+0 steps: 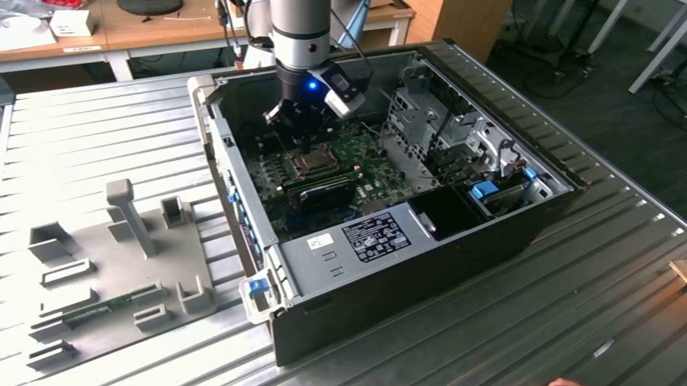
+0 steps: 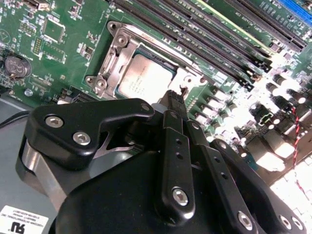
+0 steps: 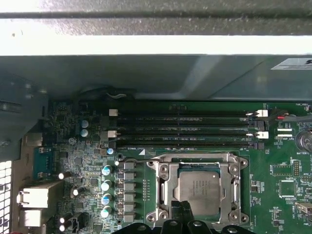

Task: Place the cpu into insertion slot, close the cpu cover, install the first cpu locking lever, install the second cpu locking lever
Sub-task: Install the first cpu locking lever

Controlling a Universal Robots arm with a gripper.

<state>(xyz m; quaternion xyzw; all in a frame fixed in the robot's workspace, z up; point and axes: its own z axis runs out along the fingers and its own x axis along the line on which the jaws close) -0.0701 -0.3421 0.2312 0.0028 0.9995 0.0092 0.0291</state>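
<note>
Soft daylight, blown-out glare patches in both wrist views

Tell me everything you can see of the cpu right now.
The cpu is a flat square chip with a dull silver-grey metal top carrying faint print. It lies level on the green board, inside the cut-out of the shiny cpu cover. In both wrist views the gripper overlaps one edge; contact cannot be told.

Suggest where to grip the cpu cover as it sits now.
On the cpu cover, probably the thin outer rim nearest the gripper, coming from above: it lies flat around the cpu, leaving only edges to pinch.
</note>
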